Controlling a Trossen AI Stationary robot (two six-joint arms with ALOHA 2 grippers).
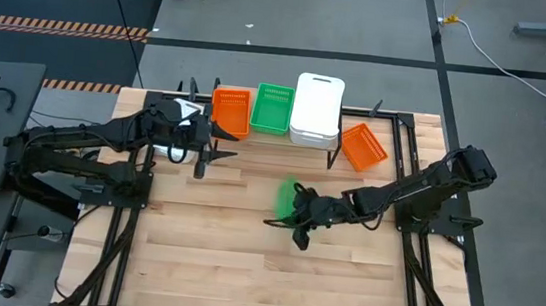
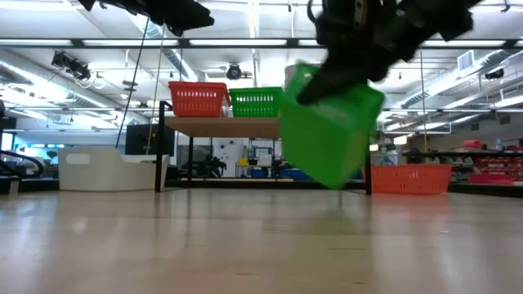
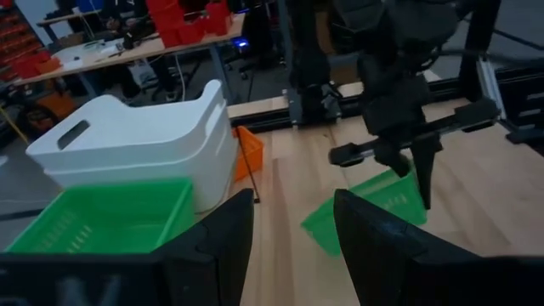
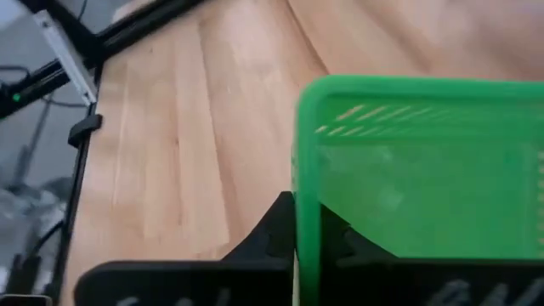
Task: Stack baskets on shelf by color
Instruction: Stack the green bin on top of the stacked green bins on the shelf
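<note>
My right gripper (image 1: pixel 300 219) hangs over the middle of the table, shut on a green basket (image 1: pixel 287 199) that shows tilted in mid-air in the low view (image 2: pixel 331 135). The shelf (image 2: pixel 221 126) stands at the far edge. On it sit an orange basket (image 1: pixel 232 110), a green basket (image 1: pixel 273 108) and stacked white baskets (image 1: pixel 318 107). Another orange basket (image 1: pixel 364 147) rests on the table to the right of the shelf. A white basket (image 2: pixel 114 169) sits on the table to the left of it. My left gripper (image 1: pixel 202 158) waits open in front of the shelf's left part. My right gripper pinches the green basket's side wall at the rim (image 4: pixel 306 183), one finger (image 4: pixel 268 234) on each side of the wall. The fingers come from above. The basket is lifted clear of the table and hangs tilted below them.
Black frame rails (image 1: pixel 395 135) run along the table's edges. Bare wooden tabletop (image 1: pixel 242 261) spreads across the near half. The left arm (image 1: pixel 83 145) stretches in from the left. Beyond the table the room holds other tables and red bins.
</note>
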